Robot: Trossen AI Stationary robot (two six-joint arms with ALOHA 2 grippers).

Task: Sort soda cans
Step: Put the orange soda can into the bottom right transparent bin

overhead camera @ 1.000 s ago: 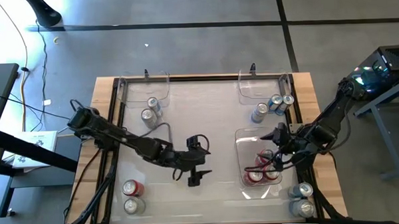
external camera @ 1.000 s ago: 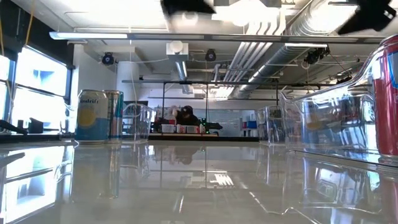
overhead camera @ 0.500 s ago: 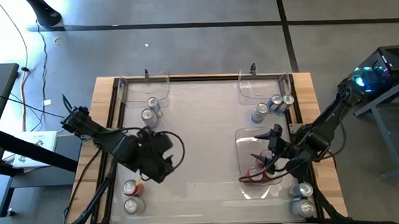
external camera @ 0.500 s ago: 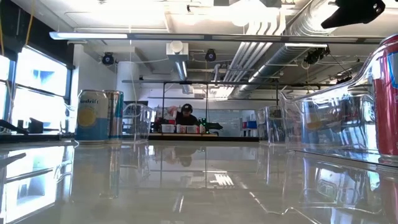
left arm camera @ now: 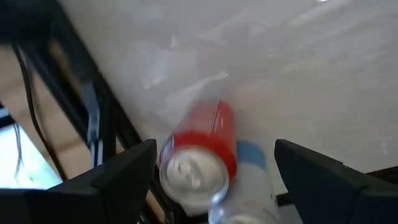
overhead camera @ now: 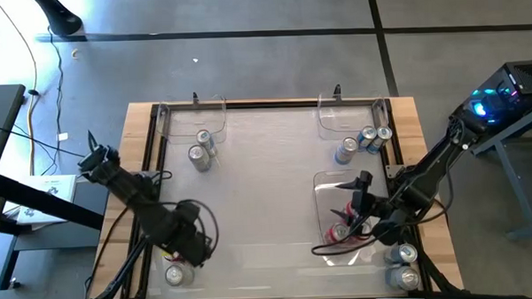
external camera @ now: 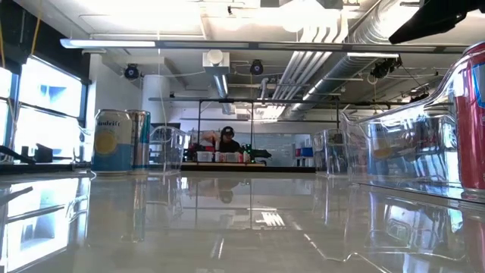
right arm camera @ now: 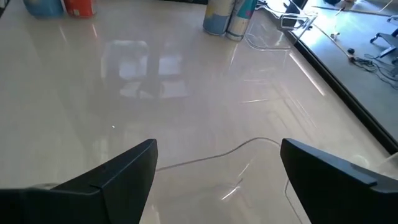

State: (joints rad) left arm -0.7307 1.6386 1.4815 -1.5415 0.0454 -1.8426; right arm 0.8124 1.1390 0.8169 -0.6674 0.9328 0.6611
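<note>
Left end effector [left arm camera: 214, 171]: hovering over near-left corner of surface [overhead camera: 267, 167], fingers spread wide, gripping nothing. Red can [left arm camera: 202, 158] sitting directly between and below its fingers, silver can [overhead camera: 175, 275] touching beside it. Right end effector [right arm camera: 217, 171]: hanging wide open, empty, above clear bin [overhead camera: 327, 254] holding red cans [overhead camera: 342, 232]. Step in hand, judged: left arm lining up for pick of red can. Next move calling for descent around can body, then closing.
</note>
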